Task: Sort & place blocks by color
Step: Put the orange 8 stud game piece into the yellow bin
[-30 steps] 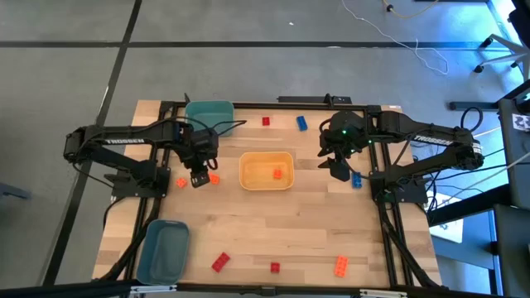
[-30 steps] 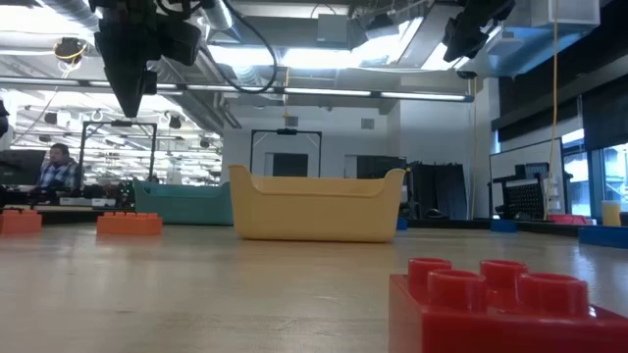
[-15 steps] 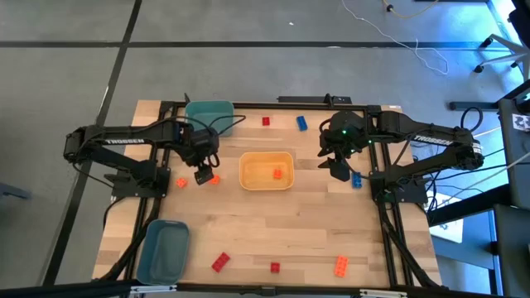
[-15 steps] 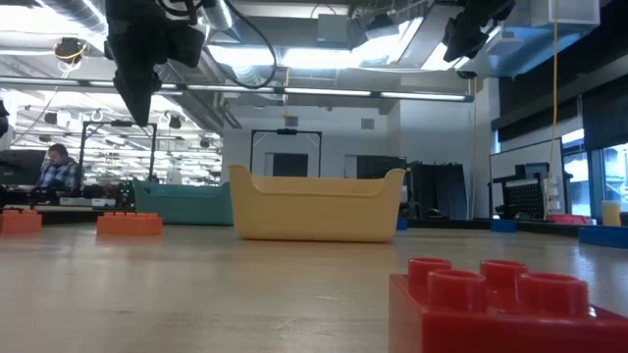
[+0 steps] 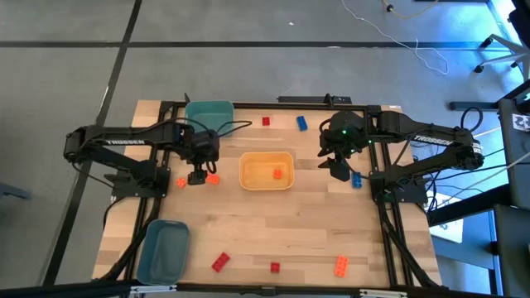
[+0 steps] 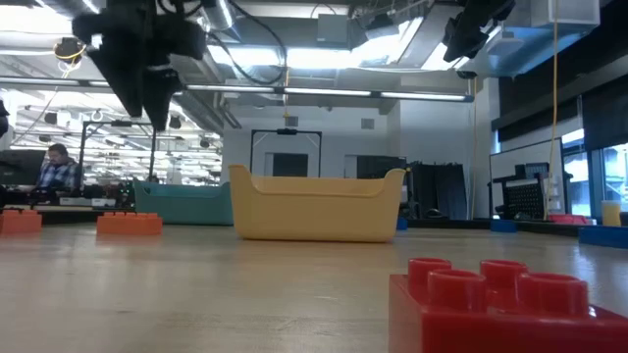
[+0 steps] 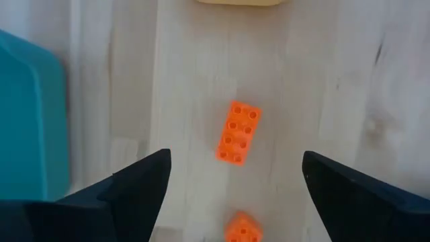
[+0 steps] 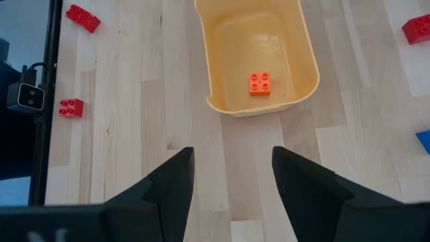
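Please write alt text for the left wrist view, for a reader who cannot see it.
An oblong orange block lies on the wooden table ahead of the open left gripper. A second orange block lies nearer the gripper; a teal bin stands at one side.

Pretty bright overall, ceiling strip lights (image 6: pixel 324 59) glare in the low view, blue glow top right from above, close red brick (image 6: pixel 500 304) looks soft.

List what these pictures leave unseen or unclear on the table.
- Teal bin, high view: its inside is partly covered by the left arm and cable.
- Blue block, high view: partly hidden under the right gripper.
- Second orange block, left wrist view: cut off by the picture's edge.
- Yellow bin, low view: its wall hides the contents.
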Controlling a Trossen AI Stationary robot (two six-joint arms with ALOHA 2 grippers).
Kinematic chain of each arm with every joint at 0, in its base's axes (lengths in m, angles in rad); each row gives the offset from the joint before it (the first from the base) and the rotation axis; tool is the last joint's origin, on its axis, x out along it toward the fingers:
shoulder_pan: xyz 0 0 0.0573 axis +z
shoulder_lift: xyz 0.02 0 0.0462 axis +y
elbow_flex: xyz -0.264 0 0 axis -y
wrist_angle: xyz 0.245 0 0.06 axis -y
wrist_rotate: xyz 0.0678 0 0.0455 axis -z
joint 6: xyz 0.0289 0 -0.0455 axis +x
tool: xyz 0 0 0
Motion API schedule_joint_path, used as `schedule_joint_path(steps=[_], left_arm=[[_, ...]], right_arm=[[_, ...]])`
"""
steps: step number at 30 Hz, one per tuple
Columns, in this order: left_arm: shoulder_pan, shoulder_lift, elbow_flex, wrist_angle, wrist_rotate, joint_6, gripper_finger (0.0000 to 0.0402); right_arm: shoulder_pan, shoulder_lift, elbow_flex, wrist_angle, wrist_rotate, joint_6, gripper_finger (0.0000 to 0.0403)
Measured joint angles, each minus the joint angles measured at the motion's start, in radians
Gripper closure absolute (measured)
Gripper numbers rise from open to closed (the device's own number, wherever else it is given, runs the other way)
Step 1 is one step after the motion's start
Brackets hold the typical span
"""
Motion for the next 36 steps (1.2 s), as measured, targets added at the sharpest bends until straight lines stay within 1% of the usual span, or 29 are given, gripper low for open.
schedule_joint_path(steps=[6, 20, 25, 29, 33, 36], left_arm=[[-0.008, 0.000, -0.122, 0.123, -0.008, -0.006, 0.0070], [-0.010, 0.000, -0.285, 0.287, -0.017, 0.001, 0.0070], [-0.010, 0.001, -0.332, 0.371, 0.029, 0.002, 0.0070], [-0.010, 0.002, -0.362, 0.412, 0.033, 0.003, 0.0070], [-0.010, 0.043, -0.374, 0.408, 0.033, 0.003, 0.0070], [-0.010, 0.106, -0.374, 0.412, 0.018, 0.011, 0.0070]], right_arm=[[0.000, 0.000, 0.000, 0.000, 0.000, 0.000, 0.0201], [0.000, 0.000, 0.000, 0.000, 0.000, -0.001, 0.0201], [0.000, 0.000, 0.000, 0.000, 0.000, -0.002, 0.0201], [0.000, 0.000, 0.000, 0.002, 0.000, -0.006, 0.0201], [0.000, 0.000, 0.000, 0.008, 0.000, -0.003, 0.0201], [0.000, 0.000, 0.000, 0.008, 0.000, -0.003, 0.0201]])
